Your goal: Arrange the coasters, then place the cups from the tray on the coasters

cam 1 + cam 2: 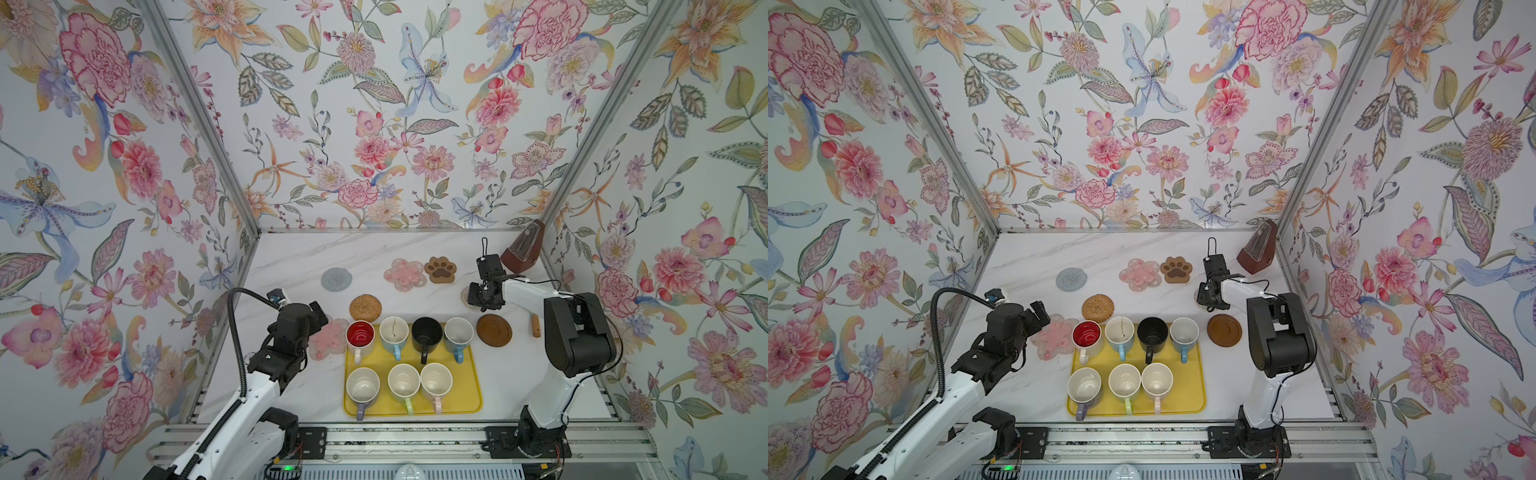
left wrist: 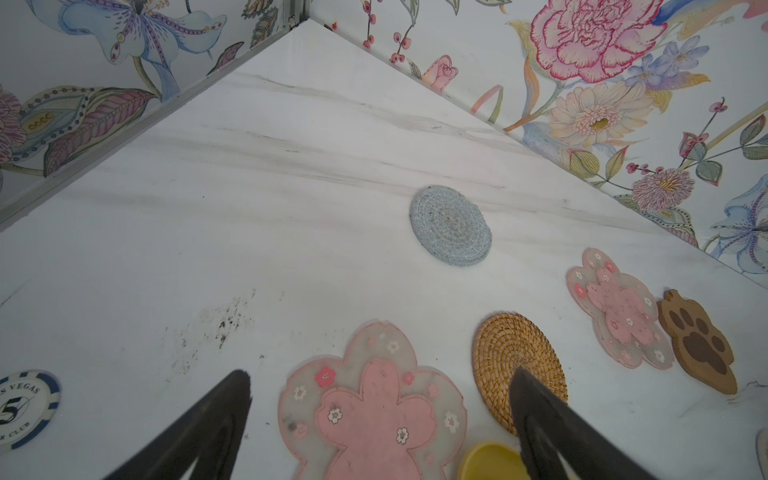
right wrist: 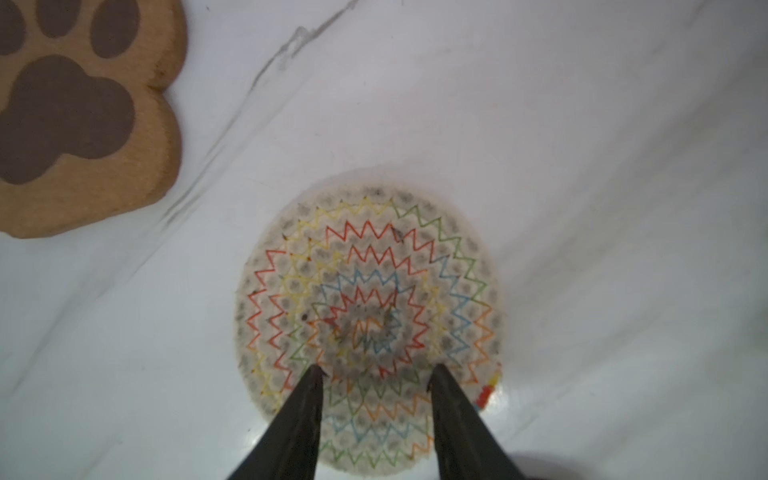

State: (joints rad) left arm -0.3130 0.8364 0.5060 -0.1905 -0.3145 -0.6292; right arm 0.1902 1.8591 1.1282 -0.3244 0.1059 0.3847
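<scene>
Seven cups stand on the yellow tray (image 1: pixel 471 399), among them a red-inside cup (image 1: pixel 360 334) and a black one (image 1: pixel 427 332). On the table lie a grey woven coaster (image 1: pixel 336 279), a pink flower coaster (image 1: pixel 405 274), a paw coaster (image 1: pixel 440 269), a rattan coaster (image 1: pixel 365 308) and a wooden disc (image 1: pixel 493 329). My left gripper (image 2: pixel 380 374) hangs wide open above a second pink flower coaster (image 2: pixel 374 411) beside the tray. My right gripper (image 3: pixel 377 370) is open, tips just over a flat beige woven coaster (image 3: pixel 370 291), which the gripper mostly hides in both top views.
A brown metronome (image 1: pixel 521 251) stands in the back right corner. A wooden handle (image 1: pixel 535 325) lies by the right arm. A poker chip (image 2: pixel 20 409) lies on the table by the left wall. Flowered walls enclose three sides.
</scene>
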